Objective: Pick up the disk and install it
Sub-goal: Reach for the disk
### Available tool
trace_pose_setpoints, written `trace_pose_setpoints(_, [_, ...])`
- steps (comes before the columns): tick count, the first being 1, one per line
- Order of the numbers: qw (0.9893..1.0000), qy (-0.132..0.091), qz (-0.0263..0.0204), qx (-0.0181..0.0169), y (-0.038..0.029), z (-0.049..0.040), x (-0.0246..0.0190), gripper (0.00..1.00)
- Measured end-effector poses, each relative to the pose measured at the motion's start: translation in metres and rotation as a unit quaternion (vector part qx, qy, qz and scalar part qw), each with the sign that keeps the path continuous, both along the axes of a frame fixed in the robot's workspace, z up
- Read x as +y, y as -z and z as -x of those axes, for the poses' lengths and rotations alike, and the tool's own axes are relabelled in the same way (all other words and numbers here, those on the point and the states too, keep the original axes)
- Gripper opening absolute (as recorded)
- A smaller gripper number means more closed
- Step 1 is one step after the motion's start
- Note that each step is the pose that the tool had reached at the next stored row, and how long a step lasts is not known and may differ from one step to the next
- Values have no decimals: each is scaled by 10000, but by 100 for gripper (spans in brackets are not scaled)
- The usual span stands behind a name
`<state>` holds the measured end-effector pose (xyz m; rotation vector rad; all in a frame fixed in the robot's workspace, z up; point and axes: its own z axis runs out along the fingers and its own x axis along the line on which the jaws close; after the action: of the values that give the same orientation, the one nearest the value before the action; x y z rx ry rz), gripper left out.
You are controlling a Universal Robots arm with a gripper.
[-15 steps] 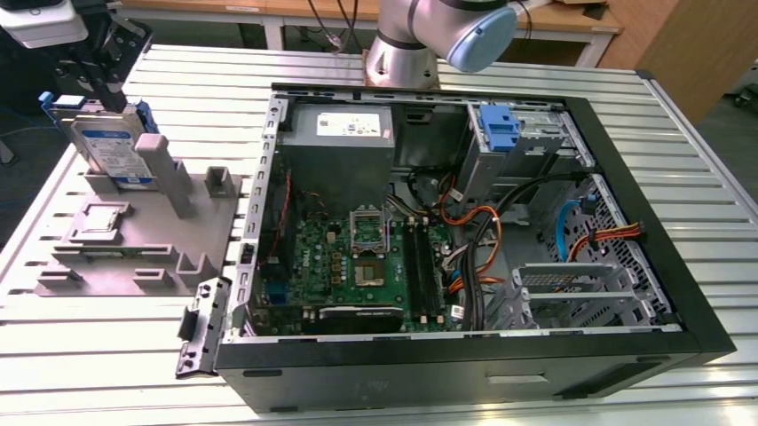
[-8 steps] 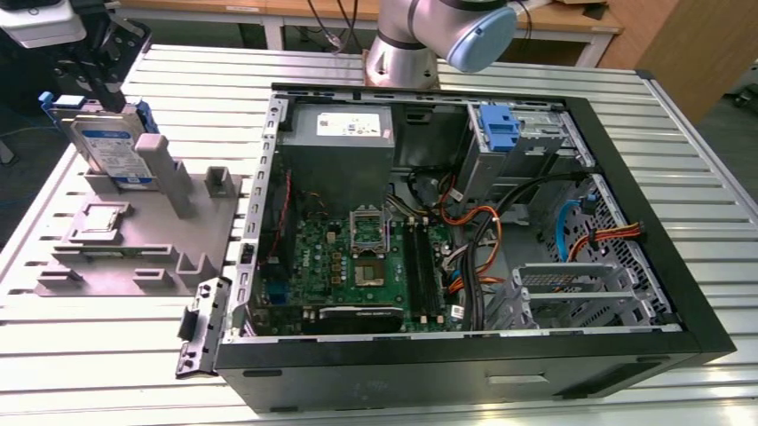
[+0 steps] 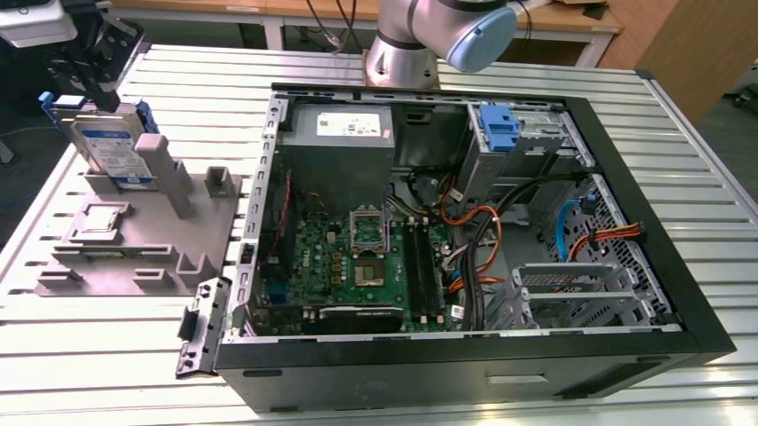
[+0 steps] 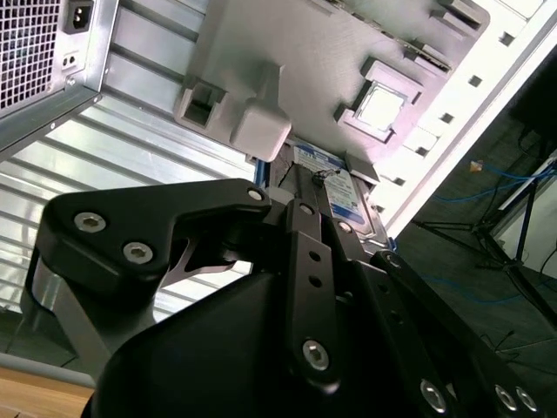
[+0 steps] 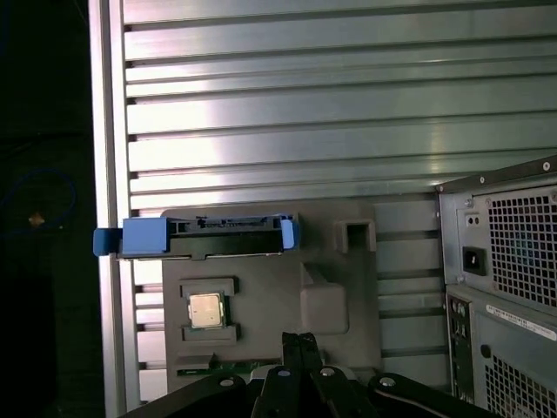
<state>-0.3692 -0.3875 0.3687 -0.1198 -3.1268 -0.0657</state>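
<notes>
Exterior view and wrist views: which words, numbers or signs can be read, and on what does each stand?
"DELL" can be read on the green motherboard.
On the disk, a white-and-blue label: print too small to read.
On the power supply, a white sticker: print blurred.
On the case, a rear sticker: print too small to read.

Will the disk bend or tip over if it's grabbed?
Probably stiff: the disk looks like a metal slab in a blue plastic frame, so it shouldn't bend. It stands on edge in the grey stand, so a sideways push might tip it. Its smooth faces may be a bit slippery.
</notes>
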Motion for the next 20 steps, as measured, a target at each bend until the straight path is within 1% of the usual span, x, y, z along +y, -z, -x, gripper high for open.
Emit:
trace_pose_setpoints(7, [10000,0,0,0,0,42,11,10])
trace_pose_setpoints(14, [10000,0,0,0,4,135,77,10])
trace_pose_setpoints(17, [10000,0,0,0,7,182,92,10])
trace_pose_setpoints(20, [10000,0,0,0,11,228,95,10])
